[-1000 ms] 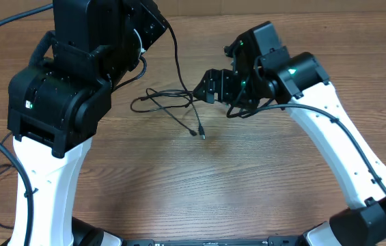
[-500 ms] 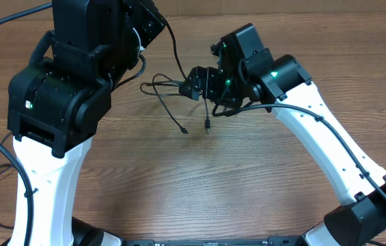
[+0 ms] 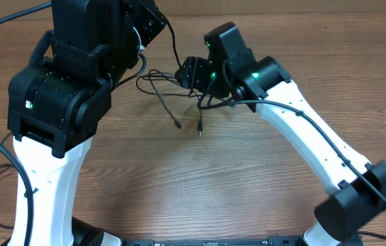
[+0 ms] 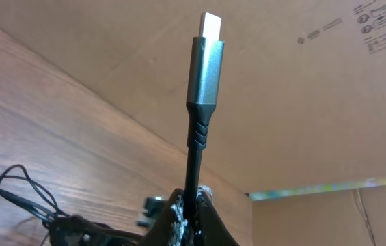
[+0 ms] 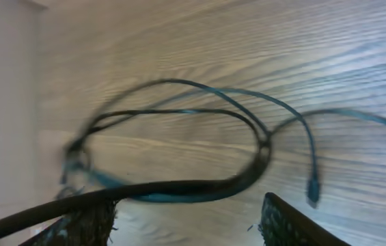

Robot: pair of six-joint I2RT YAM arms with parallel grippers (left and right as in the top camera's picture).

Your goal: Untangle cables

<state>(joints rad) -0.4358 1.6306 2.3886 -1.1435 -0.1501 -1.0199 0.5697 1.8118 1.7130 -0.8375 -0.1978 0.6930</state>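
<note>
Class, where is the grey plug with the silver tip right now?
In the left wrist view, the grey plug stands upright at centre, its cord pinched in the left gripper just below.

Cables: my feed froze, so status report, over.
Left end effector shut on one cable below its plug. Right end effector open, strand crossing between fingers. Cables looped together.

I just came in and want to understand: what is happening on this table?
Two robot arms are working on a tangle of thin black cables on a wooden table. The left gripper is shut on one cable, with its silver plug standing up above it. The right gripper is at the loose loops, its jaws apart around a strand, not clamped on it.
</note>
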